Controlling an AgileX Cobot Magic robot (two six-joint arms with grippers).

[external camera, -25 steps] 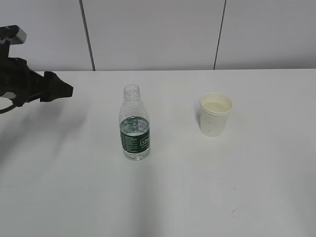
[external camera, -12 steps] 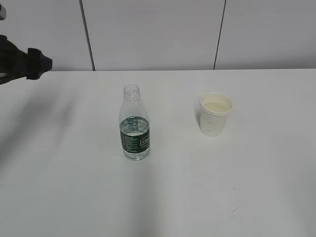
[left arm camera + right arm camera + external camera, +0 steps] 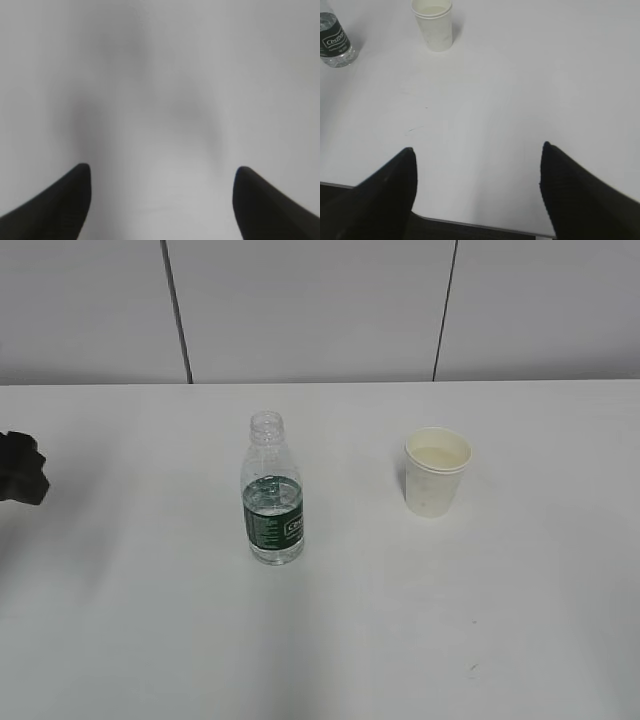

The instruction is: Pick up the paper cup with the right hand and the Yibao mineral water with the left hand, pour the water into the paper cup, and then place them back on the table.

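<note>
The Yibao mineral water bottle (image 3: pixel 272 492), clear with a dark green label and no cap, stands upright on the white table (image 3: pixel 400 620), with water in it up to about the label's top. The white paper cup (image 3: pixel 436 471) stands upright to its right, apart from it. Both also show at the top left of the right wrist view: the bottle (image 3: pixel 335 42) and the cup (image 3: pixel 434 22). My left gripper (image 3: pixel 162 170) is open and empty over bare table; only its tip (image 3: pixel 22 468) shows at the left edge of the exterior view. My right gripper (image 3: pixel 476 147) is open and empty, far from the cup.
The table's near edge (image 3: pixel 480 222) runs just under my right fingers. A grey panelled wall (image 3: pixel 320 310) stands behind the table. A few faint dark specks (image 3: pixel 472 670) mark the tabletop.
My left arm has drawn back to the left, so that only its tip still shows at the left edge. The bottle and the cup have not moved.
</note>
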